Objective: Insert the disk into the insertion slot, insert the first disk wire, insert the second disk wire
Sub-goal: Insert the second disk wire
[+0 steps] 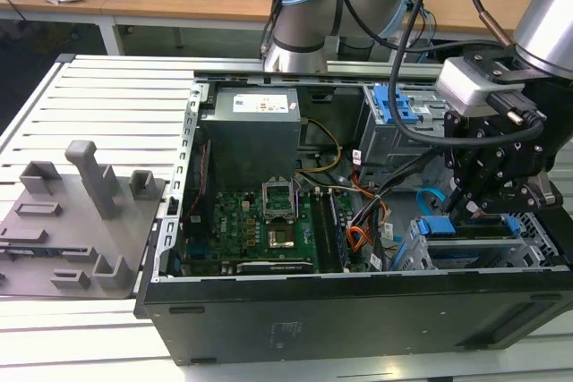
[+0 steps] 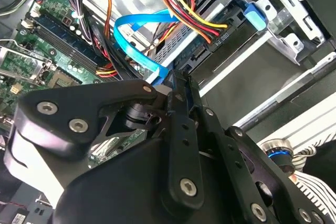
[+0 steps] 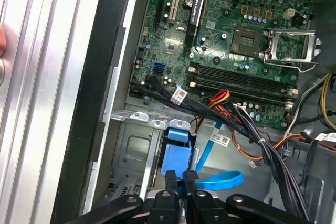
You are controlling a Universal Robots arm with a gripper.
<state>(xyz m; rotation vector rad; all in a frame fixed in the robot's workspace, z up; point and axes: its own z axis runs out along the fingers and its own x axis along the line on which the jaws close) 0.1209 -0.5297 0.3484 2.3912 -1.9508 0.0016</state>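
The disk (image 1: 474,228), framed in bright blue, lies inside the insertion slot (image 1: 537,232), a low perforated grey cage at the case's front corner on the exterior view's right. My gripper (image 1: 458,210) hangs right over the disk's inner end. In both wrist views its fingertips (image 3: 181,176) are shut on the end of a flat blue wire (image 3: 220,180) that loops away toward the motherboard. That wire (image 2: 137,30) runs up to my gripper (image 2: 170,80) in the second wrist view. A black plug (image 2: 218,38) with red, yellow and black leads hangs loose by the cage.
The open computer case (image 1: 340,310) lies on a slatted metal table (image 1: 107,96). Bundled cables (image 3: 252,135) cross between the motherboard (image 1: 260,221) and the cage. A taller bay with a blue latch (image 1: 394,105) stands behind. A grey fixture (image 1: 81,212) sits to the exterior view's left.
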